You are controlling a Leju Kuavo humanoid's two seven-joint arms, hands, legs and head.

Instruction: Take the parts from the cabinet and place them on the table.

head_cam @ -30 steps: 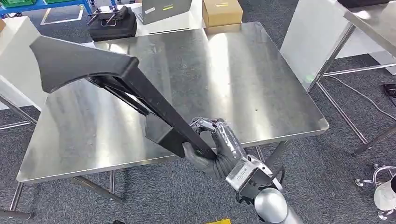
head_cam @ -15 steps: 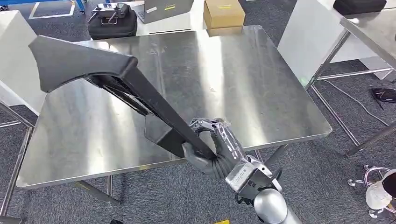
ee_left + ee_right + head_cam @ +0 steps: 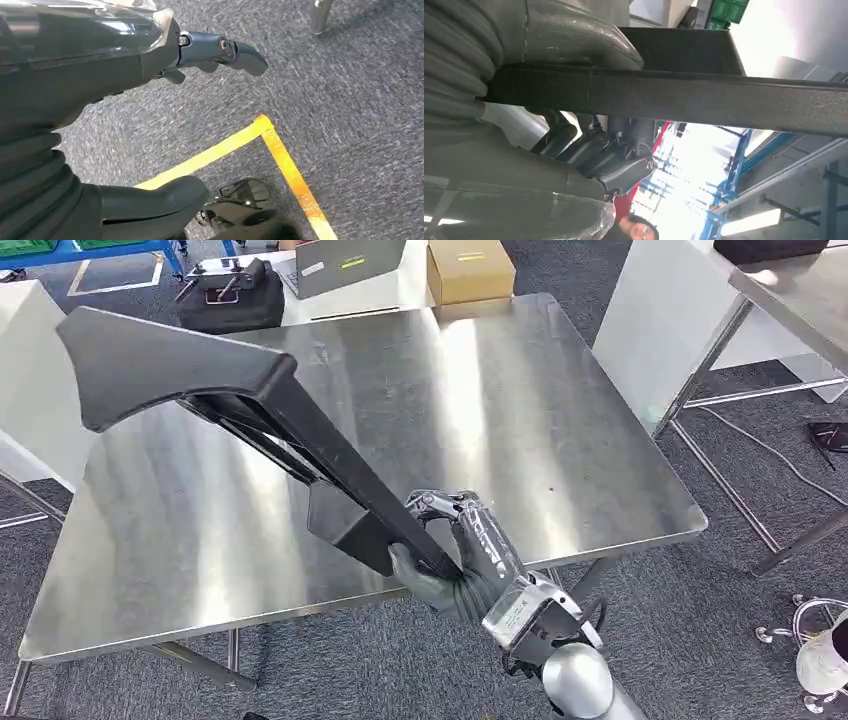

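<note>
1. The right hand [image 3: 455, 558] grips the narrow end of a long black part [image 3: 250, 425], fingers wrapped over the bar and thumb under it.
2. The part slants up and away from the hand, above the steel table [image 3: 520, 410]; its wide, curved end hangs over the table's far left corner, and the held end sits near the front edge.
3. In the right wrist view, the bar [image 3: 704, 100] runs across between the thumb and the darker fingers [image 3: 614, 145].
4. The left hand [image 3: 150, 100] hangs over grey carpet [image 3: 350, 100] marked with yellow tape [image 3: 240, 142]; its fingers are apart and hold nothing.
5. Beyond the table's far edge stand a cardboard box [image 3: 470, 268], a laptop [image 3: 340, 262] and a black case [image 3: 228, 298].
</note>
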